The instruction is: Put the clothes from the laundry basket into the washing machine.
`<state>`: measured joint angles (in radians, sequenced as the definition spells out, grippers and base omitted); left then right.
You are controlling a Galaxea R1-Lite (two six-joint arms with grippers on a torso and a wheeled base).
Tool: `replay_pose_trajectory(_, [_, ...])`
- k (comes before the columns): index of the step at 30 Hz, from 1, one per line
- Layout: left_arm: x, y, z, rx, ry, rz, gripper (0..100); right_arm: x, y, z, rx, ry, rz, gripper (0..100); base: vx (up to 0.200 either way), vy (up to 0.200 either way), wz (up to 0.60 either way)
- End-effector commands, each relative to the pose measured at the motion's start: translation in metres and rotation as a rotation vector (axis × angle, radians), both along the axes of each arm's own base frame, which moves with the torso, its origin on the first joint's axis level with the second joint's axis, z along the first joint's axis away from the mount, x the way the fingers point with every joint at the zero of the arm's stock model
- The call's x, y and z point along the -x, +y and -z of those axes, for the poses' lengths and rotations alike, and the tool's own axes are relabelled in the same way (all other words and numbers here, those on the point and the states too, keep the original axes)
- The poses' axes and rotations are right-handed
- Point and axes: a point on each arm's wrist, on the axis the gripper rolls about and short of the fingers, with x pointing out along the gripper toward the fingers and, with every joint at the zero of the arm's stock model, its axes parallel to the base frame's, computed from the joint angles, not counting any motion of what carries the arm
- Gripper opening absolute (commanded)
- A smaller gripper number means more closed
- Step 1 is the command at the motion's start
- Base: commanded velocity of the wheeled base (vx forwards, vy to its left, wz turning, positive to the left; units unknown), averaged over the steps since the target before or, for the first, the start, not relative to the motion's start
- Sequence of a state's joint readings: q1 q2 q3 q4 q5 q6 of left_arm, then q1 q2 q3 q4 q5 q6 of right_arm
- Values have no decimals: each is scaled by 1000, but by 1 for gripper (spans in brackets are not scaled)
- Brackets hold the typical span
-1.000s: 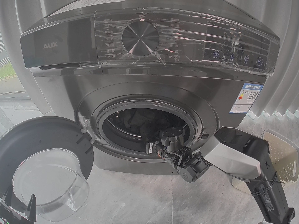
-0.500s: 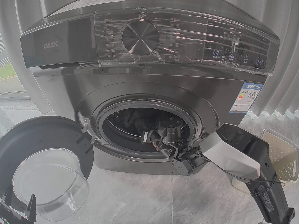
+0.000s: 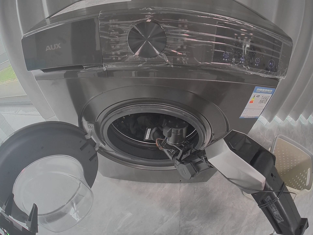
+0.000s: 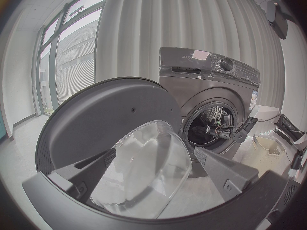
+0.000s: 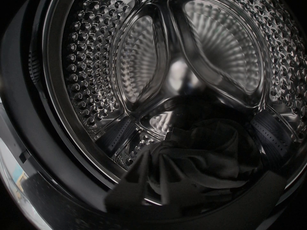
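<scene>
The washing machine (image 3: 156, 82) stands grey and square in front of pale curtains (image 3: 293, 33), its round door (image 3: 49, 141) swung wide open to the left, the clear glass bowl (image 3: 52, 193) of the door facing outward. The control panel (image 3: 195, 46) along the top is wrapped in wrinkled clear film, with a big dial (image 3: 146, 39) in the middle.

The right arm (image 3: 241, 164) comes up from the lower right and passes through the mouth of the drum (image 3: 124, 137). The right gripper (image 3: 140, 133) is well inside the opening, low down. From its own wrist camera I see a dark garment (image 5: 198, 157) bunched right in front of it, against the lower part of the dimpled steel drum wall (image 5: 86, 64). Whether the claw is pinching that cloth or has let it go, I cannot tell; everything there is dark on dark.

The left gripper (image 3: 22, 206) hangs low at the left, just in front of the open door, its two fingers (image 4: 224, 173) spread wide apart with nothing between them.

The laundry basket (image 3: 293, 167), cream and perforated, sits on the tiled floor (image 3: 146, 206) to the right of the machine, just behind the right arm; from here I cannot see whether any clothes are in it
</scene>
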<state>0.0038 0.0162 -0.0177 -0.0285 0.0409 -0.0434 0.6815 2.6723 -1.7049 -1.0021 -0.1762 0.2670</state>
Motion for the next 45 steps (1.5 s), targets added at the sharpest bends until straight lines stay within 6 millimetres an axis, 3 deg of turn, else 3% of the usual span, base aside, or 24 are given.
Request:
replay_pose_trajectory(1, [0, 0, 5, 1, 7, -1, 100, -2, 2, 2, -9, -9, -1, 100, 0, 0, 0])
replay_pose_trajectory(18, [0, 0, 5, 1, 5, -1, 100, 9, 15, -5, -26, -22, -20, 100, 0, 0, 0])
replay_pose_trajectory(23, [0, 0, 5, 1, 5, -1, 100, 12, 15, -24, -66, -67, -37, 100, 0, 0, 0])
replay_pose_trajectory(35, [0, 0, 5, 1, 7, -1, 100, 8, 22, -19, -114, -118, -42, 100, 0, 0, 0])
replay_pose_trajectory(38, [0, 0, 5, 1, 5, -1, 100, 9, 20, -13, -97, -101, -39, 100, 0, 0, 0])
replay_pose_trajectory(45, [0, 0, 5, 1, 5, -1, 100, 13, 19, 24, -35, -26, -43, 100, 0, 0, 0])
